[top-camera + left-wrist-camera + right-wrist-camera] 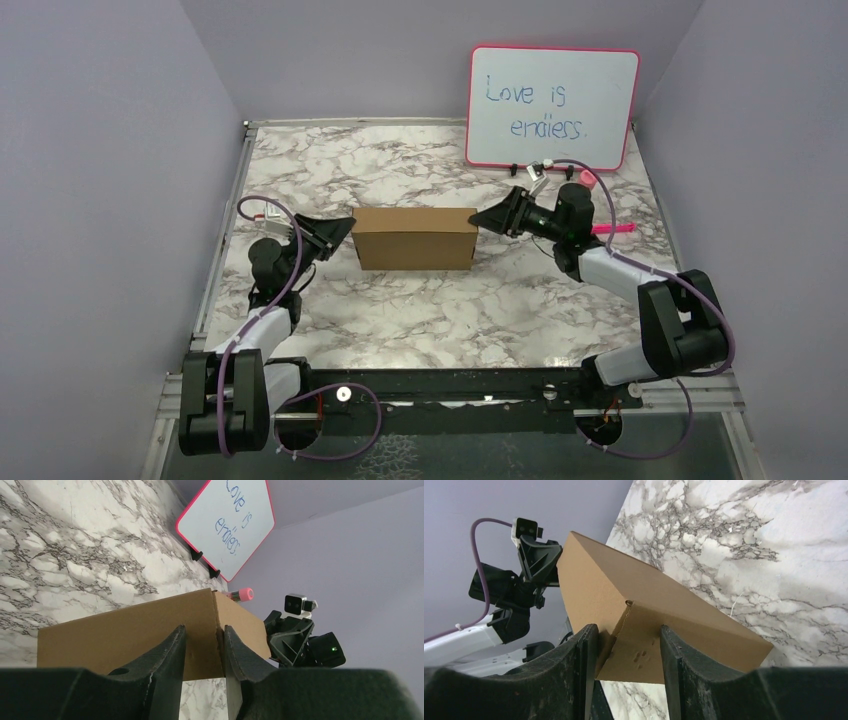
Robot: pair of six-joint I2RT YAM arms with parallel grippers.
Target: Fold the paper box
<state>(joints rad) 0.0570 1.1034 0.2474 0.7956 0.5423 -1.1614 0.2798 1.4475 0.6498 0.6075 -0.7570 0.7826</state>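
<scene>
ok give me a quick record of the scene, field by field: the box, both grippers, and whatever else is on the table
paper box: brown, folded into a closed box shape, mid-table
left gripper: at the box's left end, jaws slightly apart, a box corner showing in the gap
right gripper: at the box's right end, jaws wider apart, straddling a corner
grip: only the left gripper clamps the box
whiteboard: pink frame, blue writing, back right
pink stick: beside the right arm
table: marble pattern

Paper box (415, 238) lies on the table (400, 300), whiteboard (552, 108) behind, rightward.
</scene>
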